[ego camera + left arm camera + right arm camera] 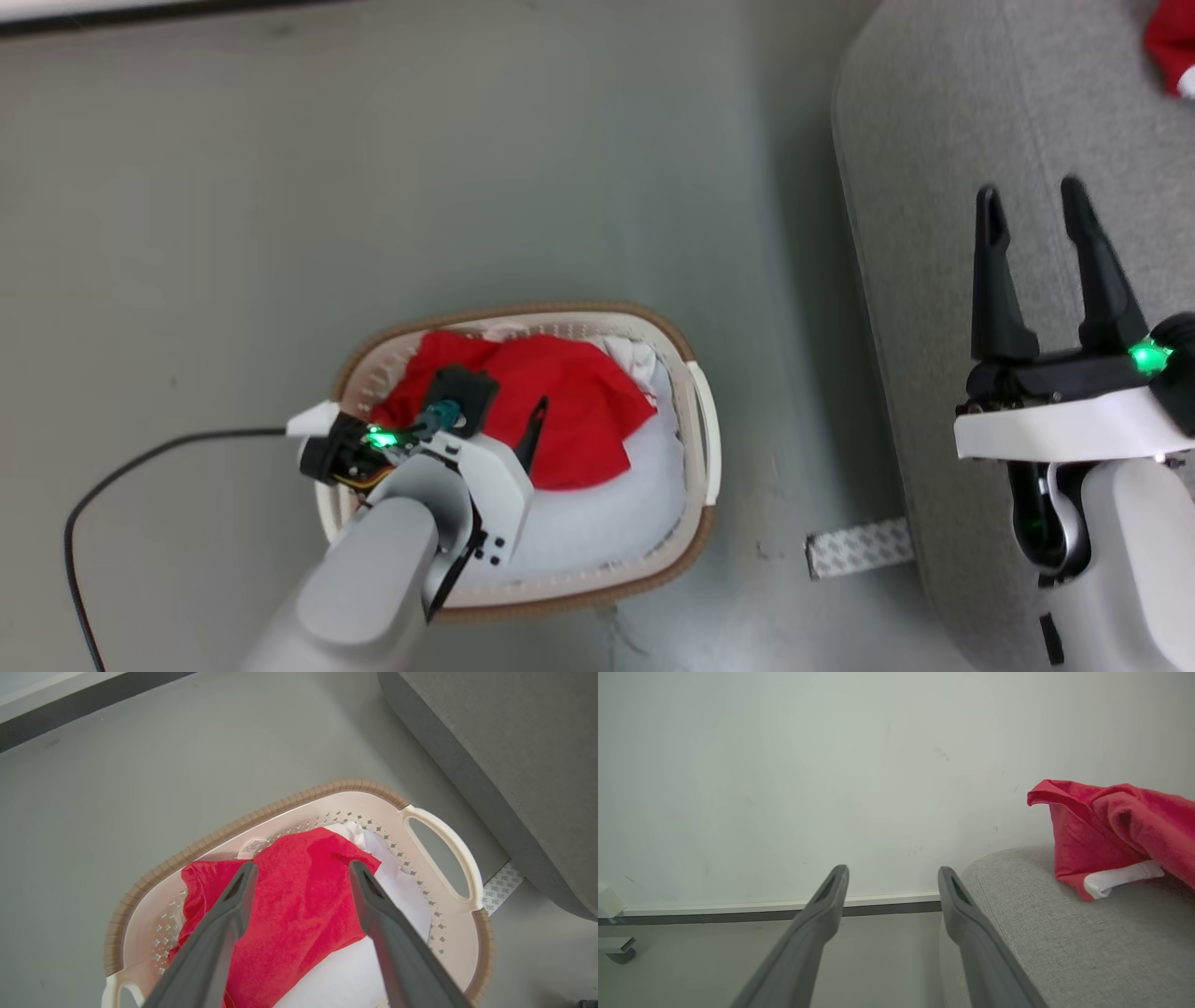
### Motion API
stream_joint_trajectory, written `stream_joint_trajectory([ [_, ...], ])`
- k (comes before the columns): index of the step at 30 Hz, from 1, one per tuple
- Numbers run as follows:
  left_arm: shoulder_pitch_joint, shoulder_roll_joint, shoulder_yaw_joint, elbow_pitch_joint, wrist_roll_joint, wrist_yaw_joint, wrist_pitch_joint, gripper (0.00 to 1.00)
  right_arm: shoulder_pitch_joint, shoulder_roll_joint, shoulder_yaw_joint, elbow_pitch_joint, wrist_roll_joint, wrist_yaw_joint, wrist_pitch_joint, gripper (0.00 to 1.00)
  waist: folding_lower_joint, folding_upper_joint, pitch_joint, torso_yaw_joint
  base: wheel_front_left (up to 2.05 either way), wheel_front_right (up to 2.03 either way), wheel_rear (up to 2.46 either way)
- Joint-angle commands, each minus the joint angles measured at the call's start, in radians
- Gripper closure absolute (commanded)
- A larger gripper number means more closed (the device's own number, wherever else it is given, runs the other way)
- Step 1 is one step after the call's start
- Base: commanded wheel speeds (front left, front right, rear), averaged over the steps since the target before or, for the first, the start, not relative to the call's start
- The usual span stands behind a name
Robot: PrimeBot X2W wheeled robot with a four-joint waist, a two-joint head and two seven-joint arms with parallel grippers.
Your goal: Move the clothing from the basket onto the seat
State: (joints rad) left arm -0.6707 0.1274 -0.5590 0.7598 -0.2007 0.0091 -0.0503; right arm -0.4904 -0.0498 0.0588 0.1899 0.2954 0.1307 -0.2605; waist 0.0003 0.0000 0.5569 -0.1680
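Observation:
The basket (695,551) stands on the floor with red clothing (569,392) heaped in its far half. My left gripper (502,401) hangs just above that clothing, fingers pointing down, open and holding nothing. From the left wrist, the left gripper (302,871) spreads wide over the red clothing (299,905) inside the basket (289,805). My right gripper (1032,224) stands open over the left edge of the grey seat (934,112). Another red piece of clothing (1172,42) lies on the seat's far corner. Past the open right gripper (893,873), that clothing (1111,816) with a white band rests on the seat (1064,933).
White fabric (355,970) fills the basket's near half under the red garment. A black cable (140,462) curls over the floor left of the basket. A patterned strip (859,549) lies by the seat's base. A wall with a baseboard (738,907) closes the far side.

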Motion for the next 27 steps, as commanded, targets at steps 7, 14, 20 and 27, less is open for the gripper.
stream_joint_trajectory([
  [7,-0.142,-0.003,-0.029,0.195,0.043,-0.003,0.013,0.00,-0.071,-0.001,0.035,-0.077,0.015,0.000,-0.003,0.00,-0.0003,0.0000,0.197,-0.066,0.00,0.00,0.00],
  [14,-0.276,-0.015,-0.046,0.340,0.061,0.017,0.032,0.00,-0.086,-0.001,0.050,-0.179,0.020,0.000,0.011,0.00,-0.0003,0.0000,0.309,-0.070,0.00,0.00,0.00],
  [20,-0.368,-0.005,-0.055,0.436,0.073,0.036,0.030,0.00,-0.071,-0.001,0.066,-0.294,0.031,0.000,0.035,0.00,-0.0003,0.0000,0.382,-0.088,0.00,0.00,0.00],
  [27,-0.392,-0.019,-0.084,0.492,0.078,0.016,0.004,1.00,0.007,-0.001,0.033,-0.368,0.045,0.000,0.052,0.00,-0.0003,0.0000,0.393,-0.089,0.00,0.00,0.00],
])
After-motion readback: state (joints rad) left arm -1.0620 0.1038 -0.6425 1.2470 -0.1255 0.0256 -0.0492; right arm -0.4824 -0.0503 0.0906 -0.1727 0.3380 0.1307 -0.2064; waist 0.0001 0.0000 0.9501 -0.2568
